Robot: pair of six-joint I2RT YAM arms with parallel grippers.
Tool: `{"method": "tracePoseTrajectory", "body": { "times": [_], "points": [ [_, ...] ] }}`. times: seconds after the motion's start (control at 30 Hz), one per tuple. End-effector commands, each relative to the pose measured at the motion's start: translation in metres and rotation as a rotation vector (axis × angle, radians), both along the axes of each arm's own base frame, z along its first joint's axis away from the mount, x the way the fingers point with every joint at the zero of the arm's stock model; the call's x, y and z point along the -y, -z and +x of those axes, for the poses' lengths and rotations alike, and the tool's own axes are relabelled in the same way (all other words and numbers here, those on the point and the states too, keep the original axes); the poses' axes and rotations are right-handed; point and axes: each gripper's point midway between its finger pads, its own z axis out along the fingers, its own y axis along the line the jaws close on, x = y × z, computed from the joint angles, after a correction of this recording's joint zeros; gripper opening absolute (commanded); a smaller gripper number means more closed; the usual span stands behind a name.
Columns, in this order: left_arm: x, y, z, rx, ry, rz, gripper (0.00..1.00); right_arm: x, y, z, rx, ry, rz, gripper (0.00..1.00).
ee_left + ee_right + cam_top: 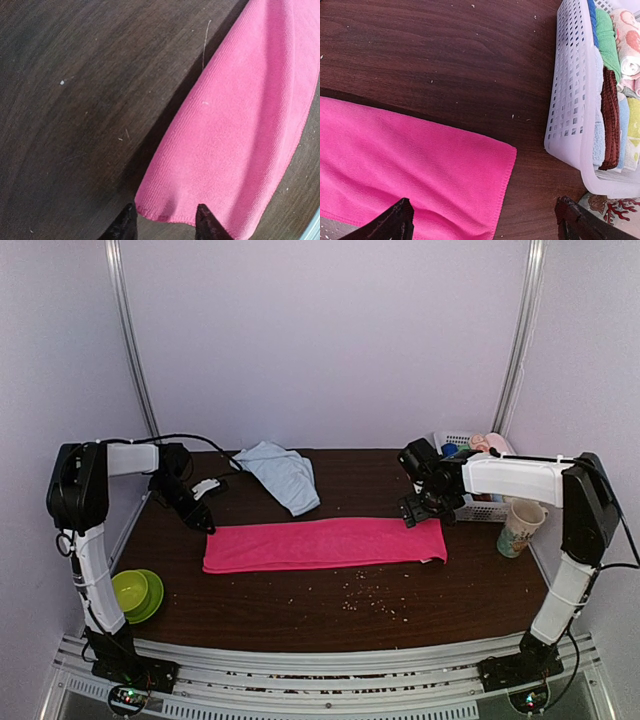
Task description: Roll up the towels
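Observation:
The magenta-pink towel (325, 543) lies flat as a long strip across the middle of the table. My left gripper (204, 522) is down at its left end. In the left wrist view the two dark fingertips (125, 222) stand apart on either side of the towel's hemmed short edge (165, 216), my left gripper (166, 223) straddling it without pinching it. My right gripper (416, 512) hovers over the towel's right end, wide open (485, 225), with the pink corner (505, 165) between its fingers. The pale blue towel (283, 473) lies crumpled at the back.
A white perforated basket (480, 510) (567, 90) of small rolled cloths stands at the back right, beside a patterned cup (521, 528). A green bowl (135, 592) sits at the front left. A small white piece is part of the left gripper's camera mount. Crumbs (370, 595) dot the dark table.

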Motion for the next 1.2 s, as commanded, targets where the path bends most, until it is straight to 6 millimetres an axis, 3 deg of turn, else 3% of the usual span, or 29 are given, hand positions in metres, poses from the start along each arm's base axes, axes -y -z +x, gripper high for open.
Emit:
{"method": "tracePoseTrajectory", "body": {
  "times": [0.0, 0.07, 0.2, 0.47, 0.63, 0.83, 1.17],
  "points": [
    [0.001, -0.005, 0.005, -0.003, 0.006, -0.013, 0.37, 0.005, -0.022, -0.003, 0.048, 0.010, -0.019, 0.99],
    [0.001, -0.005, 0.004, -0.014, 0.009, -0.013, 0.31, 0.005, -0.023, -0.004, 0.051, 0.009, -0.023, 1.00],
    [0.000, -0.002, 0.000, -0.046, 0.021, -0.002, 0.30, 0.005, -0.027, -0.005, 0.058, 0.009, -0.026, 0.99],
    [-0.007, 0.005, -0.009, -0.105, -0.014, 0.037, 0.36, 0.002, -0.030, -0.007, 0.069, 0.001, -0.027, 0.99],
    [-0.010, 0.006, -0.002, -0.113, -0.100, 0.053, 0.43, -0.001, -0.030, -0.008, 0.070, -0.007, -0.028, 0.99],
    [-0.015, 0.008, 0.004, -0.096, -0.177, 0.088, 0.33, -0.003, -0.033, -0.008, 0.074, -0.015, -0.030, 0.99],
    [-0.013, 0.009, 0.005, -0.089, -0.169, 0.115, 0.34, -0.004, -0.032, -0.008, 0.072, -0.019, -0.037, 1.00]
  ]
}}
